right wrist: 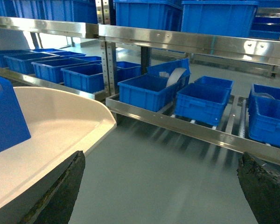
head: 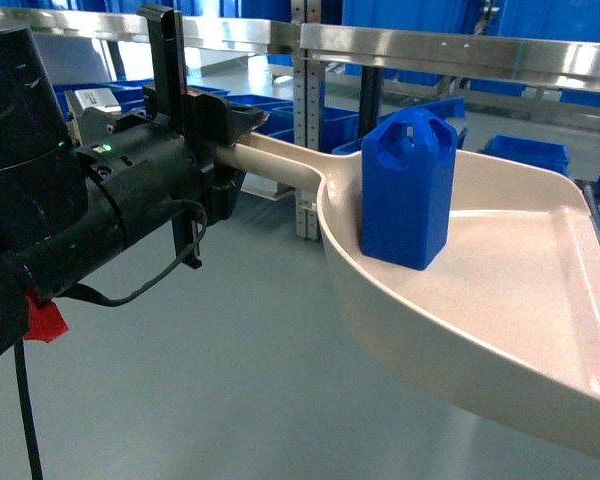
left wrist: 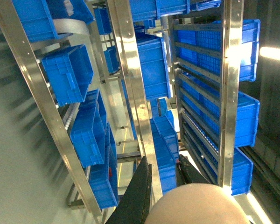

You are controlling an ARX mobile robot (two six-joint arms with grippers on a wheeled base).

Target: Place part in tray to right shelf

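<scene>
The blue jerrycan-shaped part (head: 408, 190) stands upright in the cream tray (head: 510, 330), near the end where the handle joins. My left gripper (head: 232, 128) is shut on the tray's long handle (head: 280, 160) and holds the tray in the air above the floor. In the left wrist view the black fingers (left wrist: 141, 191) flank the handle's rounded end (left wrist: 200, 205). My right gripper (right wrist: 162, 155) is open with only floor between its fingers (right wrist: 60, 196). It sits just right of the tray's front edge (right wrist: 51, 126), and the part (right wrist: 4, 116) shows at the far left. The steel shelf rail (right wrist: 191, 130) lies ahead.
Blue crates (right wrist: 151, 91) sit on the shelf's roller tracks, and an upper steel rail (right wrist: 191, 42) carries more crates. A perforated upright post (head: 305, 130) stands behind the tray handle. Grey floor (head: 230, 380) spreads under the tray.
</scene>
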